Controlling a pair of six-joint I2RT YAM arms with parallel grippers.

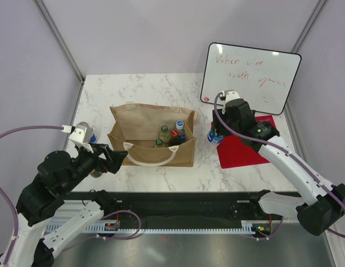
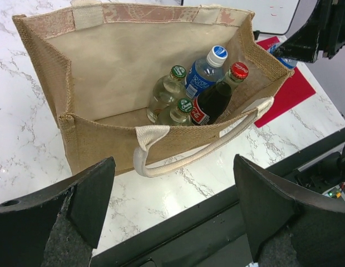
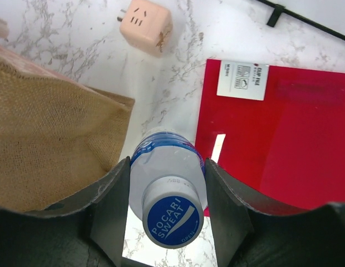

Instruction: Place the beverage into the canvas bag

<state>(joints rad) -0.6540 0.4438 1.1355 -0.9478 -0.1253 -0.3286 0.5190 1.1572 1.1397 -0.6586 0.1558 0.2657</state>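
Observation:
The tan canvas bag [image 1: 140, 121] stands open mid-table with white handles. It holds several upright bottles: two clear with green caps, a blue-labelled one [image 2: 205, 75] and a dark cola with a red cap [image 2: 217, 97]. My right gripper [image 1: 218, 132] is shut on a Pocari Sweat bottle [image 3: 167, 164], its fingers [image 3: 108, 208] pressed on both sides. It holds the bottle upright just right of the bag's right end [image 3: 44, 139], at the red mat's edge. My left gripper [image 2: 175, 206] is open and empty, raised before the bag's front handle [image 2: 200, 153].
A red mat [image 1: 245, 147] lies right of the bag, with a whiteboard [image 1: 250, 78] behind it. A pink cube plug [image 3: 144, 22] sits on the marble beyond the bottle. Another bottle [image 1: 85, 132] stands by my left arm. A black rail [image 1: 178, 203] runs along the near edge.

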